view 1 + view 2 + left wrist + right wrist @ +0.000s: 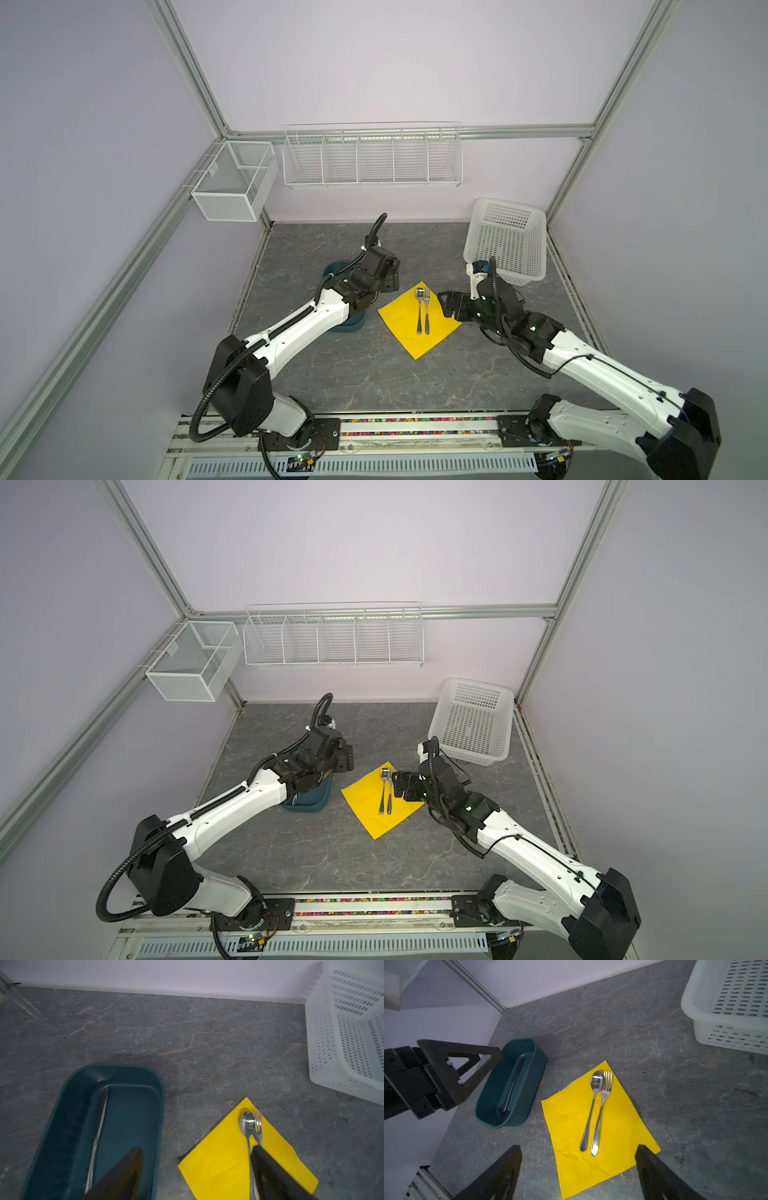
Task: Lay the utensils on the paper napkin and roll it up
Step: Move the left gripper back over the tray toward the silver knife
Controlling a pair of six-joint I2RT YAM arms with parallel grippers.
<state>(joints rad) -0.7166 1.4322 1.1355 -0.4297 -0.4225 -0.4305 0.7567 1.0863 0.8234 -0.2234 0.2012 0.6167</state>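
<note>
Grey marbled tabletop (332, 374) in a lilac-walled, aluminium-framed cell. The left gripper (196, 1153) has its jaws spread wide and empty. It is raised over the strip between the teal tub (533, 1076) and the paper napkin (571, 1126), a pose that seems suited to descending on the tub. The knife (513, 1084) lies lengthwise on the tub floor along one long wall, so it is judged the one utensil left to transfer.

The right gripper (579, 1149) is likewise spread and empty. It hovers beside the napkin's right-hand edge, probably parked clear of the left arm.

The napkin lies flat as a diamond, just beside the tub. The spoon (593, 1105) and fork (602, 1109) rest on it side by side, heads touching, pointing at the far corner. This diagonal lay presumably favours rolling from a corner. The white basket (507, 241) stands apart at the far right.
</note>
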